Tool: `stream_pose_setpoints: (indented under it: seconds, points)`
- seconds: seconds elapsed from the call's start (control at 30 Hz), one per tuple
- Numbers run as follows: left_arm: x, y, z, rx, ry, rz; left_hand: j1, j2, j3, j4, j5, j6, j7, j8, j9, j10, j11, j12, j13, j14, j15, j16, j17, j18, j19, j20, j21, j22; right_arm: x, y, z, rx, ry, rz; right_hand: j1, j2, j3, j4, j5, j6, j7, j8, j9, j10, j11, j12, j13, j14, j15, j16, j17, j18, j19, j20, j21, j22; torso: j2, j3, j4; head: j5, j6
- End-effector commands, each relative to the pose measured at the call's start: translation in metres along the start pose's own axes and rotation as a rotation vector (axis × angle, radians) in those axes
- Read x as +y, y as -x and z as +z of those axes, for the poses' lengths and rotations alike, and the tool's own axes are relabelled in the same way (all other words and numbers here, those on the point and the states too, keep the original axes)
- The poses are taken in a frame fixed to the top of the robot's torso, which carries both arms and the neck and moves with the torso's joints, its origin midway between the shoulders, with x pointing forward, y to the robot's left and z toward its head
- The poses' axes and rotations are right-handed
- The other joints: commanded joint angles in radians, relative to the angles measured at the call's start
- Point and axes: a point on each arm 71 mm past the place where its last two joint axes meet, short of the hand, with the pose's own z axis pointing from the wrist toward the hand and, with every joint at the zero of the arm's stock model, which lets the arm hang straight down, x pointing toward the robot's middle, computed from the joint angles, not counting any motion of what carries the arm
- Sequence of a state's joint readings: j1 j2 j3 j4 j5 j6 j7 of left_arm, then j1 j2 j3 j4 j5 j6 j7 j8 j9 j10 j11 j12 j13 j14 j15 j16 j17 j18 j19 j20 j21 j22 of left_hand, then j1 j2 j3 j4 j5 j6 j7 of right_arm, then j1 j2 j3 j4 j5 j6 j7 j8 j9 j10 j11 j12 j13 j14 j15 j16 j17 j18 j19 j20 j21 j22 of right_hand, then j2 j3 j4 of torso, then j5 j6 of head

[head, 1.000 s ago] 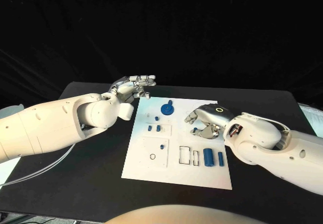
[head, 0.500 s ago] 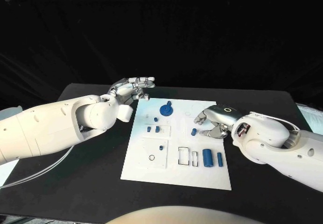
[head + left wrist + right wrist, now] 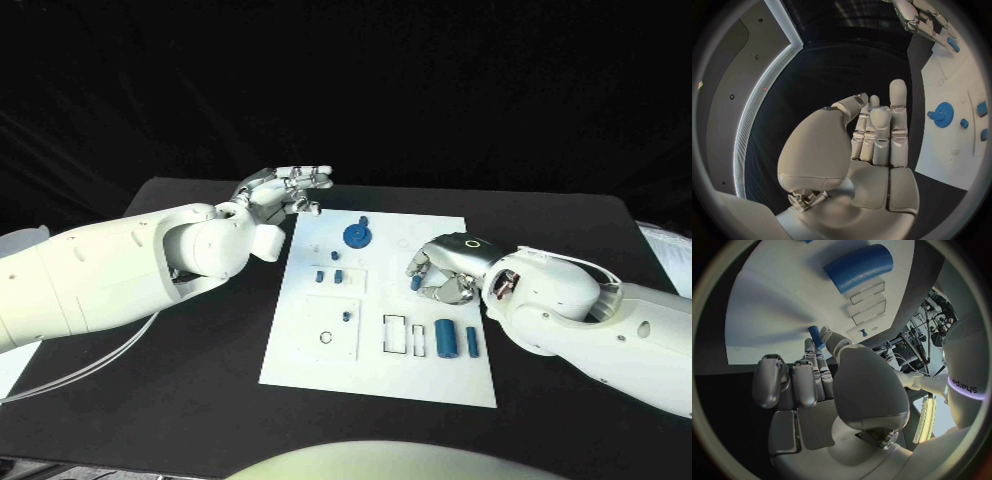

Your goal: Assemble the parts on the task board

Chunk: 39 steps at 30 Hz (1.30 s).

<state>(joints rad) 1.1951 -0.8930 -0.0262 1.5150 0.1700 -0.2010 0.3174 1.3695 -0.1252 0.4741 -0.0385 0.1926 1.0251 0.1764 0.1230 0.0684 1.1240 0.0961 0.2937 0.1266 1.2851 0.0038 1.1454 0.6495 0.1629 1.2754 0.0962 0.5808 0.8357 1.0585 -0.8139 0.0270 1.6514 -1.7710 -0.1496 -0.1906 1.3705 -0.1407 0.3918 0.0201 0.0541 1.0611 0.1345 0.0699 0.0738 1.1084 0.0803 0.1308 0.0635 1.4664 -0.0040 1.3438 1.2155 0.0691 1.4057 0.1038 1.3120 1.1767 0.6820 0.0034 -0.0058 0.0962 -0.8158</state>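
Right now I see my right hand (image 3: 441,268) at centre right of the frame, fingers curled onto a small blue peg (image 3: 415,283) on the task board (image 3: 378,370). My left hand (image 3: 284,188) hovers upper left off the board, fingers together, holding nothing.

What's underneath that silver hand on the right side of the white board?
Under the right hand lies the white task board. A small blue part shows at its fingertips, on the board. The pictures don't settle whether the fingers grip it, and anything directly beneath the palm is covered.
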Motion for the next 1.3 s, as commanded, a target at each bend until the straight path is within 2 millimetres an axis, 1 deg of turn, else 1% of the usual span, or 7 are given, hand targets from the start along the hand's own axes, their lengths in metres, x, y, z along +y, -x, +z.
stream_pose_setpoints:
  seconds: [0.03,0.33,0.43,0.67,0.9,1.13,1.3]
  points:
    - [0.000,-0.002,0.000,0.020,-0.004,0.003,0.000,0.004,0.002,-0.006,-0.003,-0.008,0.000,0.005,-0.001,-0.007,-0.003,0.006,0.001,-0.009,0.001,-0.006,-0.001,0.019,-0.005,0.005,-0.007,-0.001,0.002,-0.002,0.001,0.020,0.021,-0.011,0.003,0.016,0.013,0.002,0.005,0.020,-0.002,0.009,0.003,0.020,-0.003,0.008,0.000,0.046,0.001,-0.001,0.003,0.016,0.004,0.000,-0.001,0.004,-0.001,-0.0003,0.0001,0.000,-0.001]
    - [-0.001,-0.002,0.000,0.021,-0.004,0.006,0.000,0.004,0.002,-0.006,-0.003,-0.008,0.000,0.005,-0.001,-0.007,-0.003,0.006,0.001,-0.009,0.001,-0.006,-0.001,0.019,-0.005,0.005,-0.007,-0.001,0.001,-0.003,0.003,0.017,0.016,-0.022,0.014,0.045,0.050,0.005,0.001,0.090,-0.018,0.028,0.015,0.092,-0.021,0.016,0.004,0.050,-0.014,0.011,0.018,0.013,0.014,-0.013,0.011,0.021,-0.001,-0.0003,-0.0009,0.000,-0.003]
    - [-0.001,-0.002,0.000,0.021,-0.003,0.006,0.000,0.004,0.002,-0.006,-0.003,-0.008,0.000,0.005,-0.001,-0.007,-0.003,0.006,0.001,-0.009,0.001,-0.006,-0.001,0.019,-0.005,0.005,-0.007,-0.001,0.001,-0.003,0.004,0.007,0.007,-0.034,0.015,0.053,0.058,0.005,-0.002,0.107,-0.022,0.034,0.019,0.110,-0.026,0.015,0.005,0.051,-0.018,0.015,0.024,0.012,0.017,-0.018,0.016,0.027,-0.001,-0.0003,0.0000,-0.002,-0.004]
    - [0.000,-0.002,0.000,0.021,-0.002,0.006,0.000,0.004,0.002,-0.006,-0.003,-0.008,0.000,0.005,-0.001,-0.007,-0.003,0.006,0.001,-0.009,0.001,-0.006,-0.001,0.019,-0.005,0.005,-0.007,-0.001,0.001,-0.004,0.008,0.005,-0.010,-0.059,0.013,0.060,0.062,0.005,-0.004,0.126,-0.029,0.040,0.026,0.131,-0.033,0.010,0.005,0.052,-0.025,0.021,0.031,0.010,0.021,-0.025,0.022,0.035,-0.001,-0.0004,0.0014,-0.005,-0.003]
    - [0.000,-0.001,0.000,0.019,0.000,0.007,0.000,0.004,0.002,-0.006,-0.003,-0.008,0.000,0.005,-0.001,-0.007,-0.003,0.006,0.001,-0.009,0.001,-0.006,-0.001,0.019,-0.005,0.005,-0.007,-0.001,0.004,0.000,0.005,-0.034,-0.002,-0.051,0.017,0.063,0.066,0.002,-0.004,0.129,-0.030,0.041,0.028,0.136,-0.034,0.007,0.004,0.052,-0.027,0.021,0.031,0.009,0.022,-0.027,0.023,0.038,-0.001,-0.0002,-0.0004,-0.002,-0.003]
    - [0.000,0.001,0.001,0.014,0.000,0.008,0.000,0.004,0.002,-0.008,-0.004,-0.009,0.000,0.005,0.000,-0.008,-0.003,0.009,0.002,-0.010,0.001,-0.007,-0.005,0.019,-0.006,0.005,-0.007,-0.001,0.007,0.015,-0.003,-0.083,0.011,-0.016,0.017,0.062,0.066,0.002,-0.003,0.129,-0.029,0.040,0.029,0.136,-0.034,0.006,0.004,0.052,-0.028,0.022,0.032,0.009,0.023,-0.027,0.024,0.039,-0.002,-0.0008,-0.0003,-0.004,-0.001]
    - [0.000,0.001,0.001,0.014,0.002,0.008,0.000,0.004,0.002,-0.008,-0.004,-0.009,0.000,0.005,0.000,-0.008,-0.003,0.009,0.002,-0.010,0.001,-0.007,-0.005,0.019,-0.006,0.005,-0.007,-0.001,0.011,0.028,-0.009,-0.111,0.025,0.012,0.017,0.062,0.066,0.002,-0.003,0.128,-0.029,0.040,0.029,0.136,-0.034,0.005,0.004,0.052,-0.028,0.022,0.033,0.009,0.023,-0.028,0.025,0.040,-0.002,-0.0003,-0.0002,-0.004,0.000]
